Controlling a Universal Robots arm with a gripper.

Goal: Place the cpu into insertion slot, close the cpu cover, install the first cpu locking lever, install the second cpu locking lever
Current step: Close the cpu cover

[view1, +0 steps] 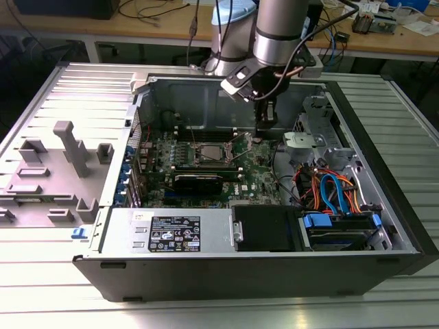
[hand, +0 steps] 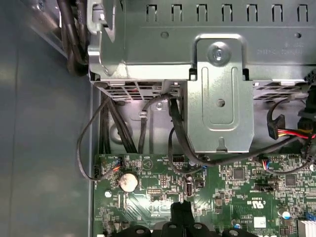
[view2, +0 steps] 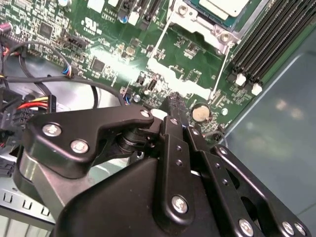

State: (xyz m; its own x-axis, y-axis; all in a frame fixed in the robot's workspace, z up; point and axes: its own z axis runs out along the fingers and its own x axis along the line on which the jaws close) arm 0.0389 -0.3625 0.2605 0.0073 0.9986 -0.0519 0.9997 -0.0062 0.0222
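The cpu [view2: 223,6] shows its dull silver top inside the insertion slot [view1: 208,155] on the green motherboard [view1: 257,175]. The silvery cpu cover [view2: 193,22] frames it. Two thin wire levers [view2: 157,47] run along the socket's sides; whether they are latched I cannot tell. My gripper [view1: 260,136] hangs over the board to the exterior view's right of the socket, apart from it. In both wrist views its black fingertips [view2: 175,106] [hand: 181,208] are pressed together, with nothing between them, just above the board near a coin cell [view2: 200,113].
Black memory slots [view2: 266,39] lie beside the socket. A grey drive cage [hand: 217,94] and bundled cables [view1: 329,192] stand at the exterior view's right. The power supply [view1: 171,233] sits along the case front, and case walls enclose the board.
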